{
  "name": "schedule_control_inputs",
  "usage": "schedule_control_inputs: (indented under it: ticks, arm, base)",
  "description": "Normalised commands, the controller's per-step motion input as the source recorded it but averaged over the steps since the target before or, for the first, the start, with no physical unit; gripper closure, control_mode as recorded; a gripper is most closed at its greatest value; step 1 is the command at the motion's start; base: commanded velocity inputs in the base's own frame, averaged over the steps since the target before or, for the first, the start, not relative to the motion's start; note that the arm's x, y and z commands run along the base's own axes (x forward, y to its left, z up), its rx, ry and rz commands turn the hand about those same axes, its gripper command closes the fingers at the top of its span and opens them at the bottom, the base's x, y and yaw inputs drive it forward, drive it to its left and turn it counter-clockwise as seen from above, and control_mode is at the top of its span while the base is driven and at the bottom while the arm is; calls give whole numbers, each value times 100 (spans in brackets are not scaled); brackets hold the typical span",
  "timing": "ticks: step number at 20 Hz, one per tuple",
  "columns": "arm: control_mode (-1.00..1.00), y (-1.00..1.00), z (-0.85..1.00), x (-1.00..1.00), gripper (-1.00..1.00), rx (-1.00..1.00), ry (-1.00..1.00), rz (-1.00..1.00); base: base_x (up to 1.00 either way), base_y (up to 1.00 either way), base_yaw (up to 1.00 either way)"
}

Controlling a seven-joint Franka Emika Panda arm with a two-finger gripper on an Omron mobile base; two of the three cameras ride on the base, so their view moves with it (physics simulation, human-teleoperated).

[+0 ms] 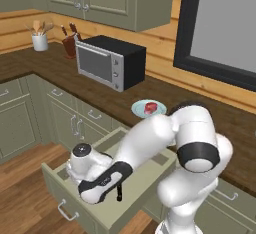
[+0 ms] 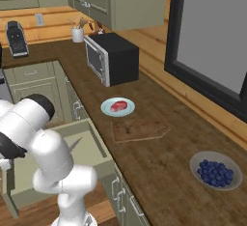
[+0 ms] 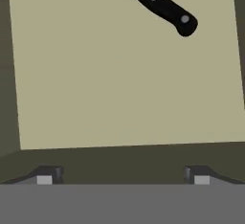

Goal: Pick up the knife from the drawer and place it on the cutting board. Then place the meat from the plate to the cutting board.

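The sage-green drawer (image 1: pixel 145 184) stands pulled out below the counter, and its pale floor (image 3: pixel 119 84) lies under the hand. The knife (image 3: pixel 158 3) rests on that floor at the top of the hand view, black handle toward the right, its blade running off the top edge. My gripper (image 3: pixel 123 177) hangs open over the drawer's near part, short of the knife and holding nothing; it points down into the drawer (image 1: pixel 118 194). On the counter, the pale blue plate (image 2: pixel 117 107) carries the meat (image 2: pixel 117 106). The brown cutting board (image 2: pixel 137 131) lies bare just beside the plate.
A black toaster oven (image 2: pixel 111 58) stands on the counter behind the plate. A grey bowl of blueberries (image 2: pixel 215 171) sits at the near right. A knife block (image 1: pixel 70 43) and utensil jar (image 1: pixel 40 40) stand in the far corner. Wall cabinets hang above.
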Motion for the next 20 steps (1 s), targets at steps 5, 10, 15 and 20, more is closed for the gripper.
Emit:
schedule_control_inputs:
  ticks: [5,10,15,20]
  arm:
    - [-100,-85,82,48,-100,-1,15,0]
    - [-100,-92,2,59,-100,4,6,10]
    - [-100,-16,39,54,-100,-29,19,56]
    - [-100,-37,18,16,-100,-33,17,57]
  base:
    - [0,0,0]
    - [0,0,0]
    - [0,0,0]
    - [0,0,0]
